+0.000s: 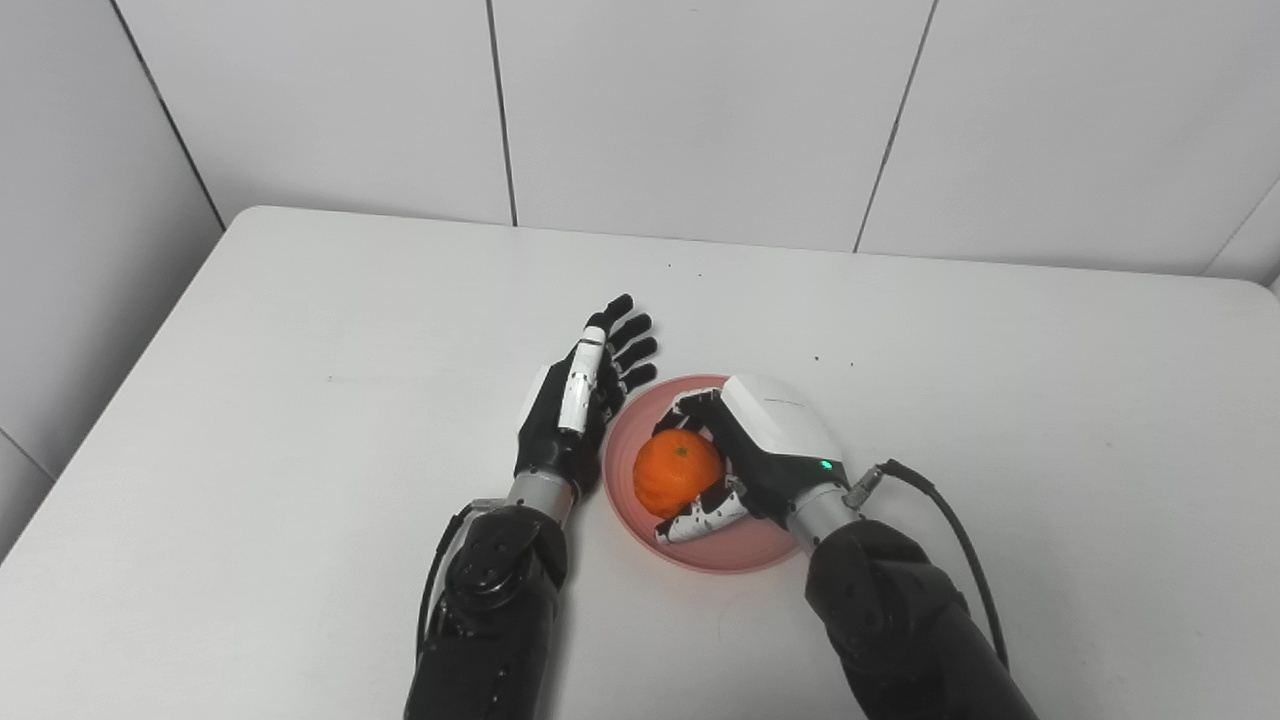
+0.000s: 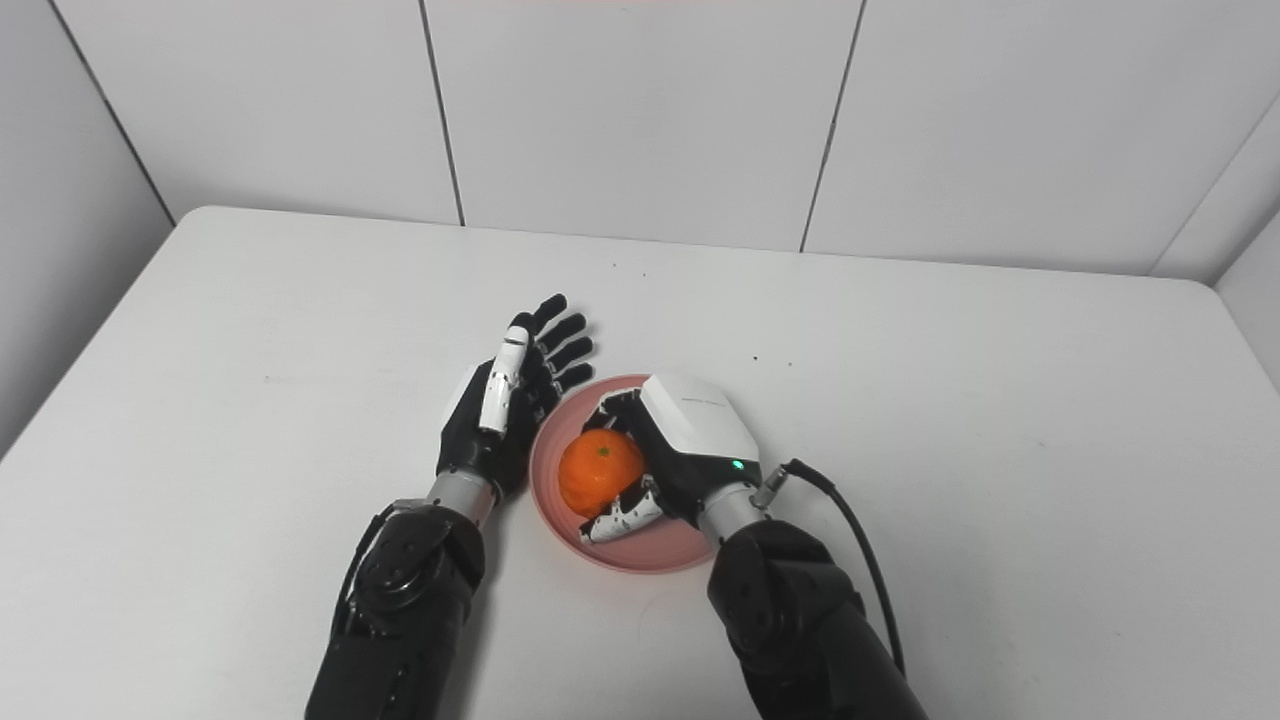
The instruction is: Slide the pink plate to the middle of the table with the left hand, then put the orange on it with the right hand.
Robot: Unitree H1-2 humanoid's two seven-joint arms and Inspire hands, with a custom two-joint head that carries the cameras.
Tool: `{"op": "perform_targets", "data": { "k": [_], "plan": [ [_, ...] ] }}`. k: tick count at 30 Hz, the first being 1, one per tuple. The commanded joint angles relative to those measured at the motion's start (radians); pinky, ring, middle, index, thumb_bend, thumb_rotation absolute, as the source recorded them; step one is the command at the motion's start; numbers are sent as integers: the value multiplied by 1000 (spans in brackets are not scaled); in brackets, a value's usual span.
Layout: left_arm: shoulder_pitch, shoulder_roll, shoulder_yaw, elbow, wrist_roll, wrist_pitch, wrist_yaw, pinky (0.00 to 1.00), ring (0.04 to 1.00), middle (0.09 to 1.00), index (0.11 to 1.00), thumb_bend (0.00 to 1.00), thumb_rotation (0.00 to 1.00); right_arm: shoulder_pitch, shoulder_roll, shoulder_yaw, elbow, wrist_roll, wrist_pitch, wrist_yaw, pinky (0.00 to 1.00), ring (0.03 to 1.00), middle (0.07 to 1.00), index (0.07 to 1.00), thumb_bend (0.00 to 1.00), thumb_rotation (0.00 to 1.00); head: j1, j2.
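Nearest us, at the bottom edge of the frame, two black forearms rise into view, both cut off below the elbow. We see the right hand (image 1: 765, 450), black with a white back shell and a small green light near the wrist, bent over the shallow round pink plate (image 1: 720, 555) just right of the frame's centre. Its fingers (image 1: 700, 518) curl around the round orange fruit (image 1: 677, 473), thumb below and the rest above, so the orange is held over the plate's left half. We cannot tell whether the orange touches the plate, since the hand hides its underside and covers much of the plate's middle. A black cable loops out from the right wrist toward the lower right.

Our left hand (image 1: 575, 415) stands on edge just beside the plate's left rim, fingers straight, spread slightly and pointing toward the upper part of the frame, holding nothing. Whether it touches the rim is hard to make out. Everything rests on a plain white table (image 1: 300, 400).
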Motion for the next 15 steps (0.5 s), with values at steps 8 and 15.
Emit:
{"op": "perform_targets", "data": {
  "k": [8, 15],
  "plan": [
    [-1, 10, 5, -7, -12, -16, -25, 861, 885, 897, 895, 407, 1000, -30, 15, -21, -46, -34, 29, 41, 307, 428, 543, 757, 837, 123, -5, 1],
    [0, 12, 7, -9, -16, -15, -25, 863, 882, 895, 894, 411, 1000, -37, 3, -30, -82, -64, 35, 118, 683, 819, 872, 870, 993, 270, -12, 0]
  ]
}}
